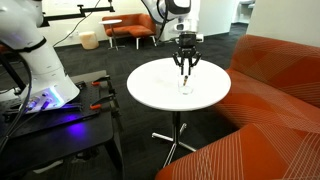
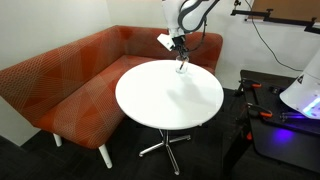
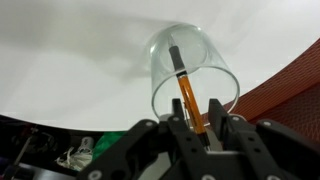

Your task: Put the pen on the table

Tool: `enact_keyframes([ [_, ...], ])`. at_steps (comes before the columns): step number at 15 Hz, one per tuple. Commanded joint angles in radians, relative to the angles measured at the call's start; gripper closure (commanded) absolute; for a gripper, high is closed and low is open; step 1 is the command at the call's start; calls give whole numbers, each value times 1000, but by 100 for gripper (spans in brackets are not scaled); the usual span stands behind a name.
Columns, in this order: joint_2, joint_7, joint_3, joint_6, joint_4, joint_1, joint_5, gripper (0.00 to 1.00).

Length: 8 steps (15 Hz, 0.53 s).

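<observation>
The pen (image 3: 183,88) is a thin stick with an orange body and a dark end. In the wrist view it is between the two dark fingers (image 3: 217,112) of the gripper (image 3: 200,125). The jaws are part open, with only the pen between them. The dark end of the pen pokes into a clear glass cup (image 3: 205,55), so the pen is leaning in the cup and not lying on the table (image 3: 70,60). Any writing on the pen is too blurry to read. The cup stands on the white top of the table. In both exterior views the gripper (image 1: 187,64) (image 2: 181,57) hangs just over the cup (image 1: 186,86), close to the edge of the table nearest the sofa, and the pen is just a small stick there. The table (image 1: 150,88) (image 2: 150,100) is round and white. It stands on one metal pole (image 1: 178,125) with a cross-shaped foot (image 2: 165,146) on the dark floor. An orange-red sofa (image 1: 275,100) (image 2: 60,75) curves around the table. Right beside the table is a black workbench (image 1: 50,135) (image 2: 285,135) with red clamps (image 1: 100,106) on its side. The big white base of the robot (image 1: 35,55) sits on that bench, and a purple light glows beside it. Far back in an exterior view are orange chairs (image 1: 130,28).
</observation>
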Motion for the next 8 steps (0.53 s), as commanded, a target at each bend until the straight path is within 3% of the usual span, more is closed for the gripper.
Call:
enact_keyframes([
  [1,2,-39,-9,35,-11,-5,37,66],
  [8,14,-38,-13,33,-8,-10,46,66],
])
